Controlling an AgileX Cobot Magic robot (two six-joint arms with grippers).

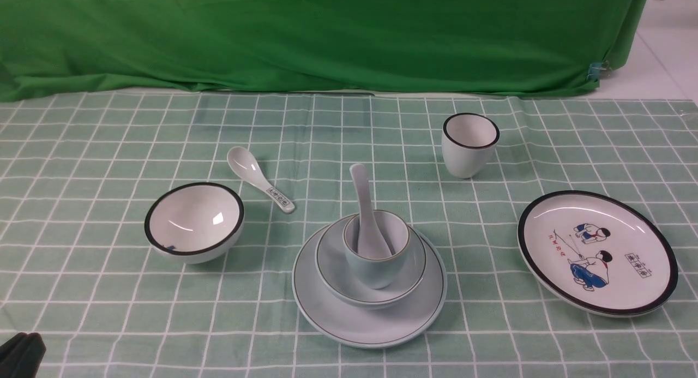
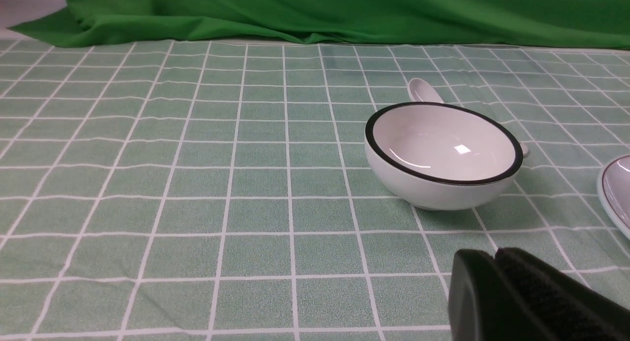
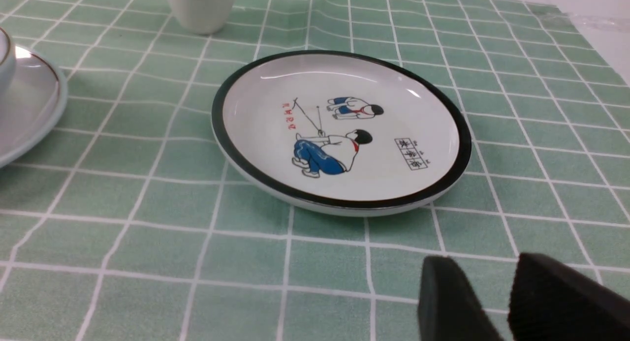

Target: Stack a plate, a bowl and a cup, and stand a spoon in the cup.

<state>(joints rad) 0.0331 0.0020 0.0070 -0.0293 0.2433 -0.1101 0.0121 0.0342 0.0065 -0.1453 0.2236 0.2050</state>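
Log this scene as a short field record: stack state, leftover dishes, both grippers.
stack: plate on the checked cloth, bowl on it, cup in the bowl
spoon: spoon stands in the cup, handle up
loose dishes: black-rimmed bowl, printed spoon, black-rimmed cup, cartoon plate
left gripper: shut, holding nothing
right gripper: slightly open, holding nothing

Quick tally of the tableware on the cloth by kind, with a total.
Plates: 2 – pale blue-green plate, cartoon plate
Bowls: 2 – shallow blue-grey bowl, black-rimmed bowl
Cups: 2 – pale blue cup, black-rimmed cup
Spoons: 2 – plain spoon standing in the pale cup, printed spoon
Total: 8
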